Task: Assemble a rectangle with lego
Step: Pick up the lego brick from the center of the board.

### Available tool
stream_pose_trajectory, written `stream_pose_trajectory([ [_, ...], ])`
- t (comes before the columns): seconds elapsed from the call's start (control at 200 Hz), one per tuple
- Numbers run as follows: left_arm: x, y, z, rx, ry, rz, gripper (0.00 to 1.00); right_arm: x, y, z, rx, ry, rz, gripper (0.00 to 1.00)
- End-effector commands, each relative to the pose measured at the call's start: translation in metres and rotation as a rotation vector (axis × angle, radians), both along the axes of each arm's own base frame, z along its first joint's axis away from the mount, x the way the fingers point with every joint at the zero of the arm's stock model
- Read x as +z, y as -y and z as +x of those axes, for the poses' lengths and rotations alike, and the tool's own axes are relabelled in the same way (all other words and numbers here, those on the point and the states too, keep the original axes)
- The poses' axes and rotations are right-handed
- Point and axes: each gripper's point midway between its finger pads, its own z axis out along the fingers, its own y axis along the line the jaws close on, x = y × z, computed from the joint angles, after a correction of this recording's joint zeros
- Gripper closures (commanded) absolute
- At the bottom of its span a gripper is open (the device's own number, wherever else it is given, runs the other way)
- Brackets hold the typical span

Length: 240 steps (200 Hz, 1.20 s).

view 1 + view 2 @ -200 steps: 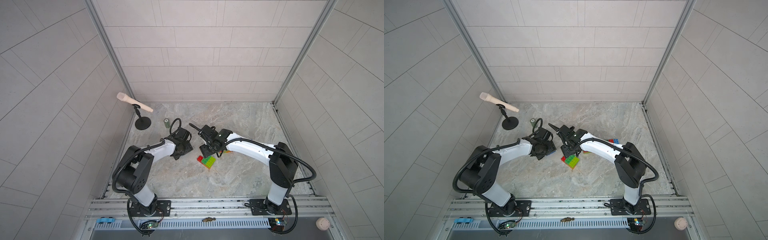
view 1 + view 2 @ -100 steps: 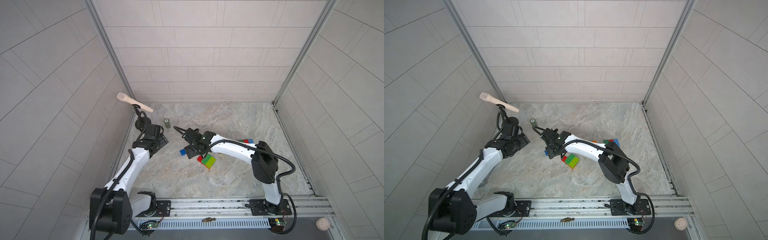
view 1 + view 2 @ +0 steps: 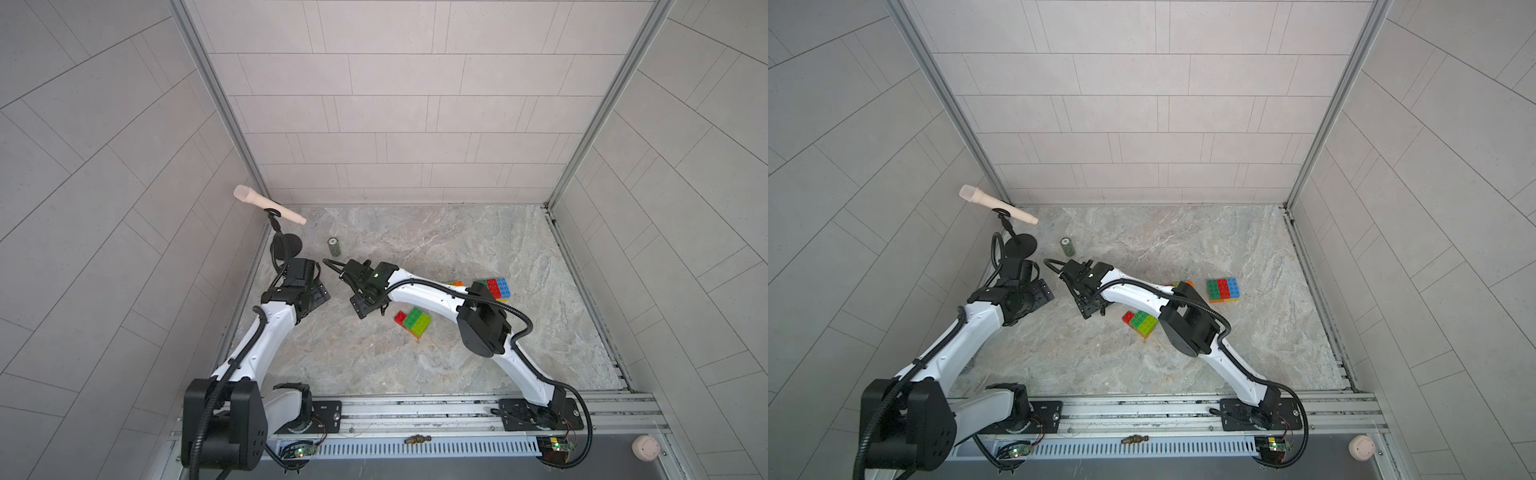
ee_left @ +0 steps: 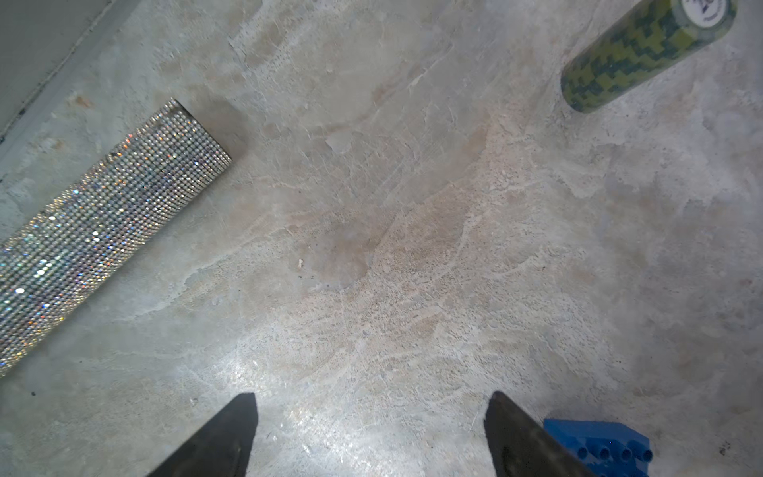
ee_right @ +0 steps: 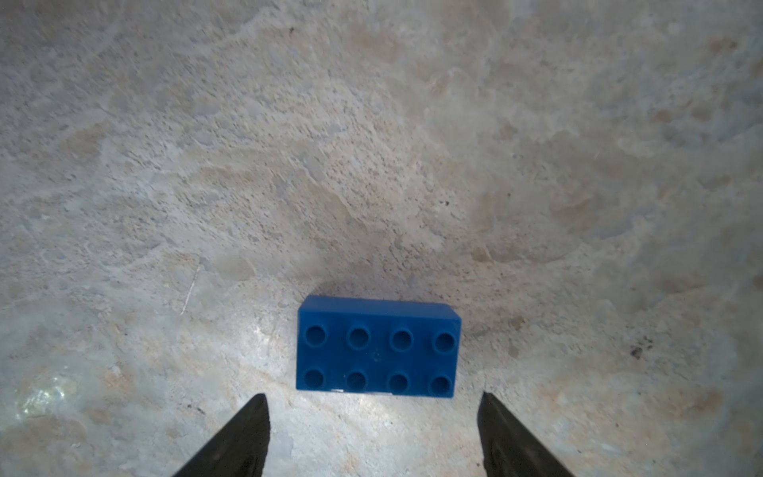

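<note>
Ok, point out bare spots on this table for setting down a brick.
Bare: the back stretch between the rear wall and the green-red-blue block; the front strip between the red-green-lime cluster and the rail. Crowded: left side, around the blue brick, cylinder, left gripper and right gripper.

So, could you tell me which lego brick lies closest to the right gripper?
The lone blue brick just ahead of the right gripper; the others sit in clusters farther off.

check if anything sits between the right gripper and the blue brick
Nothing visible does. In the right wrist view the blue brick lies studs up just ahead of the open right gripper, with only bare table between.
</note>
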Motion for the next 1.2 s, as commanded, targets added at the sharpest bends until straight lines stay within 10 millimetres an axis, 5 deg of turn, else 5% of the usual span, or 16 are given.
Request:
stream_pose_trajectory([
  [0.0,-0.002,-0.004,-0.002,-0.007,-0.005,0.021,0.09,-0.006,0.004,0.0,0.01,-0.011,-0.052,0.19],
  [0.49,-0.012,0.003,-0.001,-0.033,-0.026,-0.013,0.1,-0.018,0.003,0.015,-0.023,-0.029,-0.034,0.28],
  [0.791,-0.014,0.008,-0.001,-0.058,-0.052,-0.031,0.1,-0.026,0.005,0.019,-0.036,-0.043,-0.038,0.25],
  [1.051,-0.015,0.008,-0.001,-0.06,-0.055,-0.032,0.11,-0.023,0.004,0.022,-0.042,-0.046,-0.023,0.32],
  [1.196,-0.013,0.007,-0.001,-0.06,-0.051,-0.026,0.11,-0.003,0.001,0.022,-0.03,-0.026,0.004,0.35],
])
